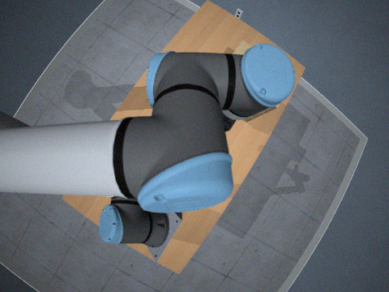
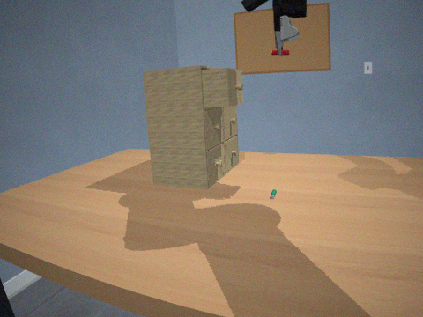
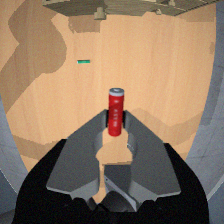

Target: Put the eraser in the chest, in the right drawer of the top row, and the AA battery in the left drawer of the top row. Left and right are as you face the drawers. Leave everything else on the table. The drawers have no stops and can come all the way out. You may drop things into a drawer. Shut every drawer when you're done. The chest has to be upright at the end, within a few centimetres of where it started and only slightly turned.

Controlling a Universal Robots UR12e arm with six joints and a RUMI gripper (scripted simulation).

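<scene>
In the exterior view, the chest (image 2: 185, 128) stands left of centre on the counter (image 2: 330, 229), one top drawer (image 2: 220, 88) pulled out. A small green item (image 2: 273, 194) lies right of it. Upper right, the pincer (image 2: 280, 49) is clamped on the red AA battery (image 3: 115, 112).

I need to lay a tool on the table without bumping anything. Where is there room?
Free: the wide near stretch of table, and right of the green item. Crowded: around the chest, one top drawer out, with the gripper holding the battery above.
</scene>
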